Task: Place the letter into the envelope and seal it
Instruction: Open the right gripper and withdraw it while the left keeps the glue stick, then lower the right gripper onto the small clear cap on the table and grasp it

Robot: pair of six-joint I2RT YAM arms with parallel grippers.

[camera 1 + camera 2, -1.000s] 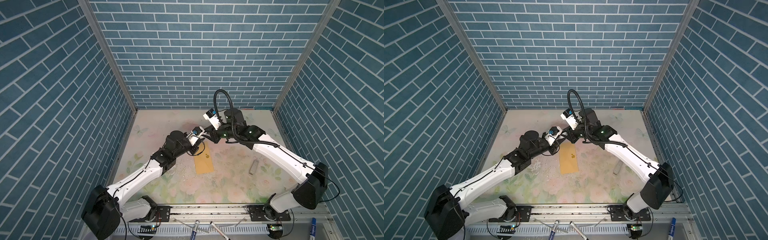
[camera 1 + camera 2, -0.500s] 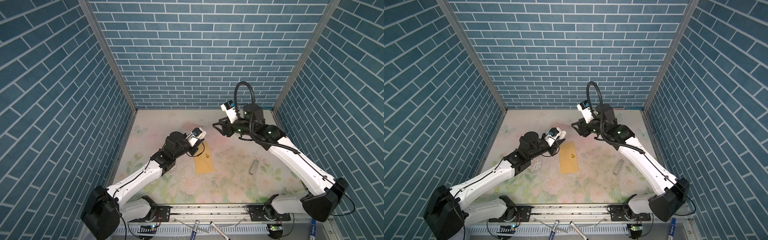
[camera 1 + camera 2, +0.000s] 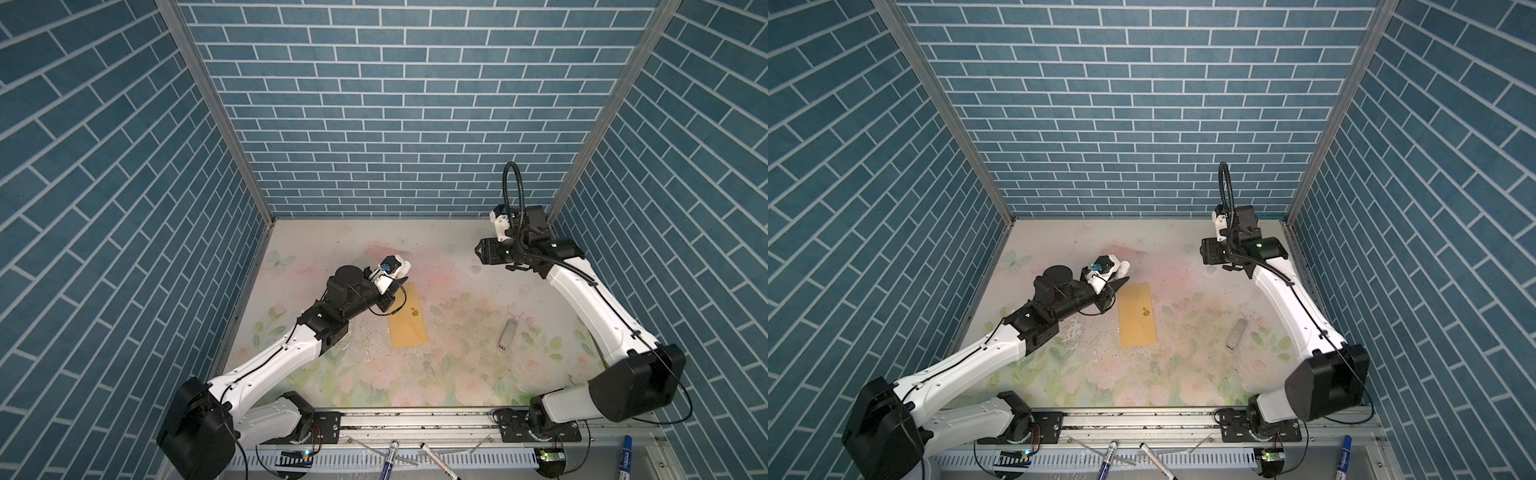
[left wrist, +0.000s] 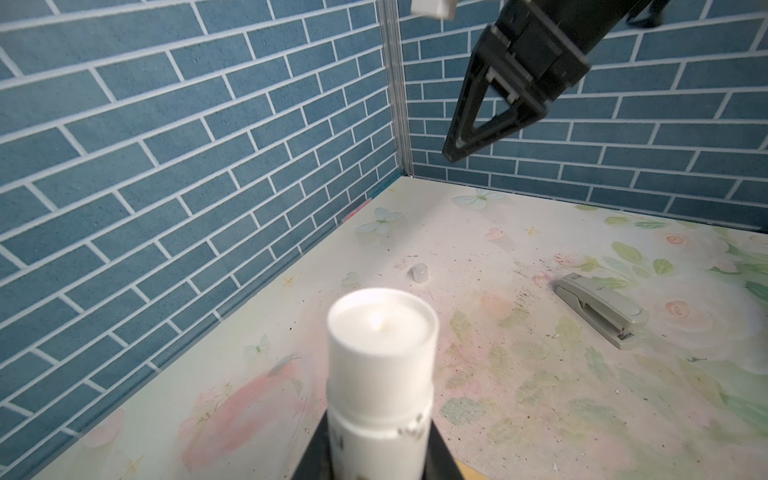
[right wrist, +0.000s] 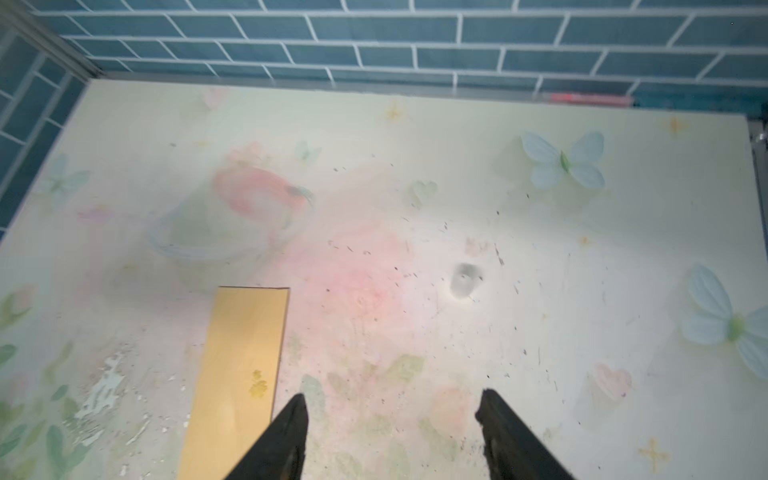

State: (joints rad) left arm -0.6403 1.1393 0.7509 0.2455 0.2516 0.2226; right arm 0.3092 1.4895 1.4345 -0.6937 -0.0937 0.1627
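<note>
The golden-tan envelope lies flat mid-table with its small gold emblem facing up; it also shows in the right wrist view. The letter is hidden from every view. My left gripper hovers at the envelope's far end, shut on a white uncapped glue stick. My right gripper hangs open and empty above the back right of the table, well away from the envelope.
A small translucent cap lies on the mat near the back, below the right gripper. A grey stapler lies on the right side. Blue brick walls enclose three sides. Markers lie on the front rail.
My right gripper has drawn away from the left gripper's glue stick toward the back right and opened its jaws. The left arm has stayed put.
</note>
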